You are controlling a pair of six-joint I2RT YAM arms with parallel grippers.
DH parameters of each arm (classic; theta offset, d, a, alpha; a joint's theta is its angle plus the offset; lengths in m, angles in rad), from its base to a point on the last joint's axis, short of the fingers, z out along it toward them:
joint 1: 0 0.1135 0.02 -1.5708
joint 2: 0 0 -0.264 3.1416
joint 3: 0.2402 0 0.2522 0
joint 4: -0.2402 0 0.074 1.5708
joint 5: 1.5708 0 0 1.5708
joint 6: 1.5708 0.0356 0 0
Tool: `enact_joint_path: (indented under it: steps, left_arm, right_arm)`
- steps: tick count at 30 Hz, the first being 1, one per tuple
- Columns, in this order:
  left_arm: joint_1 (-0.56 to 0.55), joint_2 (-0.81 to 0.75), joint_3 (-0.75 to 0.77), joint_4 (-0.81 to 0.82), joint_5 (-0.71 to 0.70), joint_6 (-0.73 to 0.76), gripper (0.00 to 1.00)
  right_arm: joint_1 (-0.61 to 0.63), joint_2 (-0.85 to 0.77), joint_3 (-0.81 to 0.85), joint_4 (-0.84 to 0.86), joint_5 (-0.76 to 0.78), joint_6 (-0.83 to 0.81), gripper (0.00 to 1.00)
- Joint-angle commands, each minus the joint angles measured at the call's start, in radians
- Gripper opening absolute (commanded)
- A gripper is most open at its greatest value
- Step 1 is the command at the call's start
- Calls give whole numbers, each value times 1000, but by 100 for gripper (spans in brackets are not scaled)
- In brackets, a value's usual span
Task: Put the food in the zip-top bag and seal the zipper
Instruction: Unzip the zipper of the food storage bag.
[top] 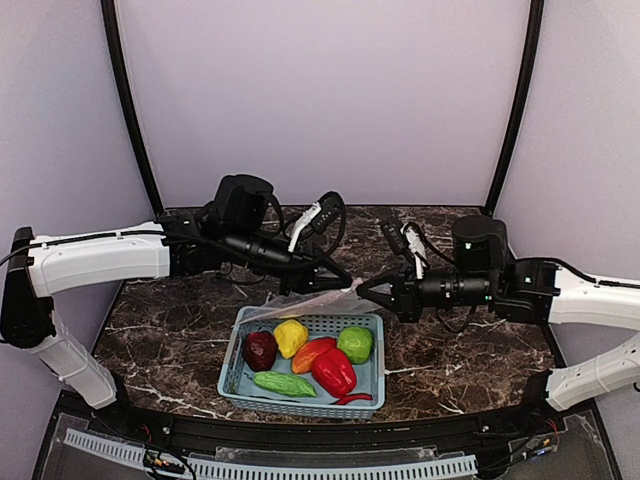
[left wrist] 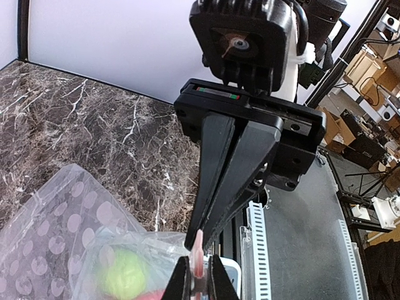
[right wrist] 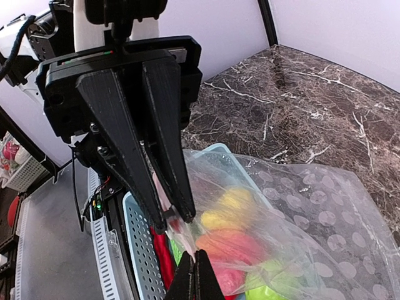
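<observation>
Top view, bag: the clear zip-top bag (top: 315, 300) hangs at frame centre between the left gripper (top: 344, 283) and the right gripper (top: 362, 291), over the rear rim of the light blue basket (top: 232, 372).
Top view, food: dark red pepper (top: 260, 350), yellow pepper (top: 291, 337), orange pepper (top: 311, 353), lime-green pepper (top: 355, 344), red pepper (top: 334, 371), cucumber (top: 284, 383) and chilli (top: 351, 398) lie in the basket on the marble table (top: 160, 330).
Left wrist view, claws: at bottom centre the left gripper pinches the pinkish zipper (left wrist: 198, 250). The right gripper's fingers, pressed together, meet the same strip from above.
Left wrist view, bag: dotted film fills the lower left, with a lime-green piece blurred behind it.
Right wrist view, claws: the right gripper, at the bottom edge, is closed tight on the bag's mouth strip. The left gripper, upper left, clamps that strip.
Right wrist view, food: yellow, orange-red and green pieces show through the bag at lower centre.
</observation>
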State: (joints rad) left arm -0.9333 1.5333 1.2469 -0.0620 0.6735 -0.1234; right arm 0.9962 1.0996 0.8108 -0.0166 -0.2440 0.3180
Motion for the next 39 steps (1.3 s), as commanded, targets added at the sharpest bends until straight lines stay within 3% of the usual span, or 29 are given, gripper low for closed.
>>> enact_joint_path:
  steps: [1, 17, 39]
  left_arm:
    - [0, -32, -29, -102, -17, 26, 2]
    - [17, -59, -71, -131, -72, 50, 1]
    - [76, -154, -178, -159, -126, 54, 1]
  right_arm:
    - [-27, -37, -9, 25, 55, 26, 0]
    - [-91, -10, 51, -84, 192, 72, 0]
    - [-300, 44, 155, -123, 199, 46, 0]
